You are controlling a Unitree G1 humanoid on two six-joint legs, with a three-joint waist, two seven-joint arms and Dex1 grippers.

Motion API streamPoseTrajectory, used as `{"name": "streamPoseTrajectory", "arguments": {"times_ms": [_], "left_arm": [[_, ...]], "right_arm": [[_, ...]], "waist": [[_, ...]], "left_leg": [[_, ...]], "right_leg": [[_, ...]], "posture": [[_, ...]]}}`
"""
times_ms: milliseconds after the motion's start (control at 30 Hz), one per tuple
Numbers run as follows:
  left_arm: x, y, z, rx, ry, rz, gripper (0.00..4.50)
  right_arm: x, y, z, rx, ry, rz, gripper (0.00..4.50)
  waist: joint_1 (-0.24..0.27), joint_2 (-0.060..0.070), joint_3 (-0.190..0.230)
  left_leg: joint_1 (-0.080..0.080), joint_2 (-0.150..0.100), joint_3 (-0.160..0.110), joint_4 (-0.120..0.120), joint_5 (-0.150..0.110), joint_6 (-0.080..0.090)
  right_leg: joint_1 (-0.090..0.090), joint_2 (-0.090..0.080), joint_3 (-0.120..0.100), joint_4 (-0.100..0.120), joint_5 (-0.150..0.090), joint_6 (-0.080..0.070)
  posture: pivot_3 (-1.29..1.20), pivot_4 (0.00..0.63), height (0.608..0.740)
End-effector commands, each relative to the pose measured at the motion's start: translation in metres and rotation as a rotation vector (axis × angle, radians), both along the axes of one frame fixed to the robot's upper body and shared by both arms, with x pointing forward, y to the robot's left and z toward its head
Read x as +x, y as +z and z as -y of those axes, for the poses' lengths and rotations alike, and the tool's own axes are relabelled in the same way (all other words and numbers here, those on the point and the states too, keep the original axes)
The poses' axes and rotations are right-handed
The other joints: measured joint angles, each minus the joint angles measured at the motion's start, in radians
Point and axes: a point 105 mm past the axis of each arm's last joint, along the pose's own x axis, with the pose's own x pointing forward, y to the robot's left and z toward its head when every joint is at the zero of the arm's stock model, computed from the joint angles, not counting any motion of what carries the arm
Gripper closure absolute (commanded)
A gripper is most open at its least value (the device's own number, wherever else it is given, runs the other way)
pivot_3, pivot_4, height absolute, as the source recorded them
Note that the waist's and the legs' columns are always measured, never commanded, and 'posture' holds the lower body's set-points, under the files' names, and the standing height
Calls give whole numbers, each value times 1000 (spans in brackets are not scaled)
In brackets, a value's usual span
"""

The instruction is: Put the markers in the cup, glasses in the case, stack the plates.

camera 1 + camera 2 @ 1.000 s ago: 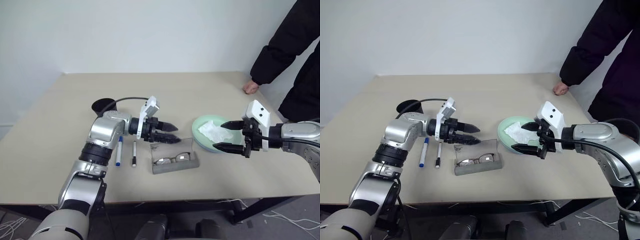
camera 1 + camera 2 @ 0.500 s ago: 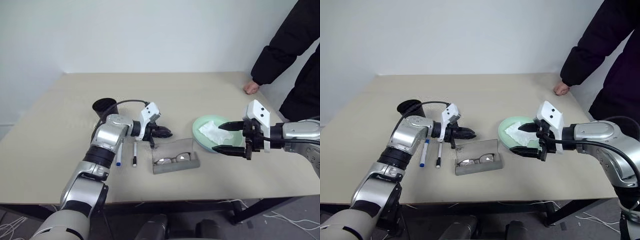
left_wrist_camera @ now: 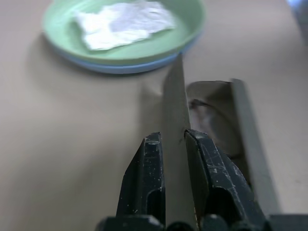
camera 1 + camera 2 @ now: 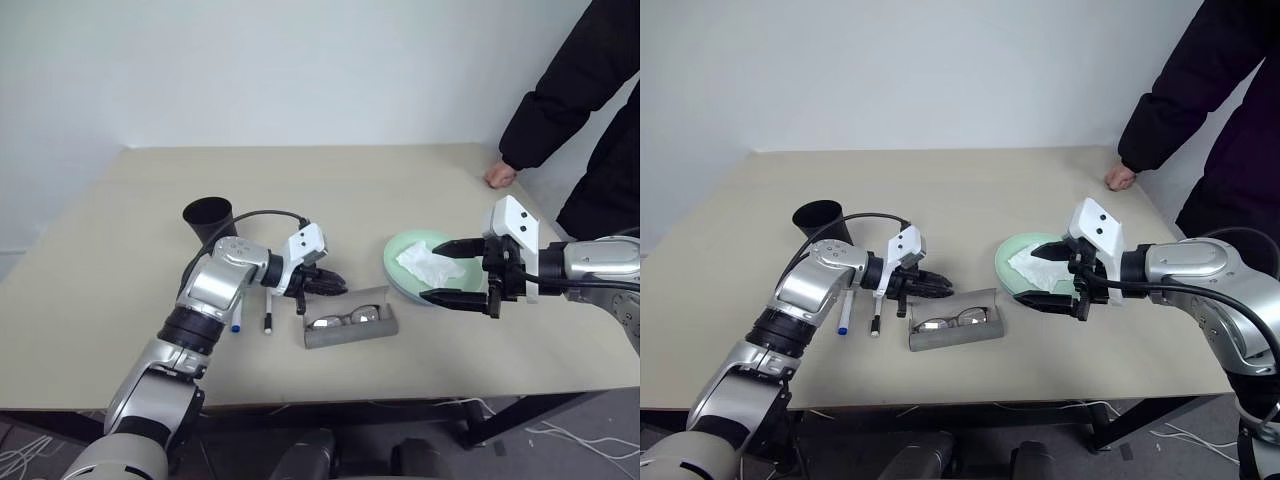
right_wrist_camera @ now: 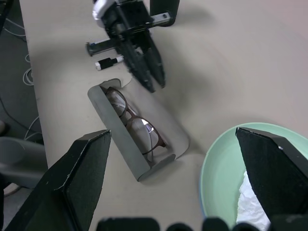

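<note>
The grey case [image 4: 352, 334] lies open near the table's front with the dark-framed glasses [image 4: 346, 319] inside. My left gripper [image 4: 336, 287] is shut on the top edge of its raised lid [image 3: 174, 96], one finger [image 3: 147, 173] on each side. Left of the case lie the blue-capped marker [image 4: 844, 316] and the black-capped marker [image 4: 877, 318], partly under my left arm. The black cup [image 4: 208, 216] stands behind them. The green plate [image 4: 400, 255] sits on the blue plate [image 3: 120, 67]. My right gripper [image 4: 438, 271] hangs open over the plates' right side.
A crumpled white tissue [image 4: 426, 264] lies in the green plate. A person in a dark coat stands at the far right, a hand [image 4: 499, 176] resting on the table's corner. A black cable [image 4: 262, 213] loops from my left arm past the cup.
My left gripper has dropped from above the case to the lid's edge and shut on it. The right gripper has kept still.
</note>
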Motion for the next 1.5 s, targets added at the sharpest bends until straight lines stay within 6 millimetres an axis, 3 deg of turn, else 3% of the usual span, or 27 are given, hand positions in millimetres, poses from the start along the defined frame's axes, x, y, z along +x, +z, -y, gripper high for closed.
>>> {"name": "streamPoseTrajectory", "arguments": {"times_ms": [33,267,467,600,733,833,1033,1167,1500], "left_arm": [[-19,-16,0,54,-51,-37,3771],[-28,-30,-6,86,-24,-55,3771],[-20,-12,-4,34,35,-13,3771],[2,-4,-4,46,239,44,3771],[21,-4,-5,113,574,84,3771],[25,4,-7,160,803,90,3254],[29,38,-5,195,999,155,1263],[30,47,-16,216,1095,145,16],[32,39,-45,190,1315,32,16]], "right_arm": [[-1,15,-3,19,12,65,0],[-1,16,-5,22,16,70,0],[1,16,-7,21,22,72,0],[2,16,-7,20,24,72,0],[2,15,-7,21,21,69,0],[2,13,-7,22,23,62,0],[4,11,-9,23,36,51,0],[5,11,-11,22,44,50,0],[6,9,-11,19,52,43,0]], "waist": [[-1,1,0],[1,1,0],[1,2,0],[2,2,0],[2,1,0],[2,0,1],[2,-1,1],[1,-1,1],[2,-2,1]], "left_leg": [[0,0,0,0,0,0],[0,1,0,0,0,0],[0,1,0,-1,0,0],[0,1,0,-1,0,0],[0,1,0,0,0,0],[-1,0,0,0,0,0],[-1,0,0,1,0,0],[-1,0,0,2,0,0],[-1,0,0,2,0,0]], "right_leg": [[0,0,1,0,0,0],[0,-1,0,0,0,-1],[-1,-1,0,0,0,-1],[-1,-1,0,1,0,-1],[0,-1,-1,1,0,0],[1,0,-1,0,0,1],[1,0,-2,1,1,3],[2,0,-2,1,2,3],[2,0,-3,1,2,4]], "posture": [[0,0,727],[0,0,727],[0,0,727],[0,0,727],[0,0,727],[0,0,727],[0,0,727],[0,0,727],[0,0,727]]}}
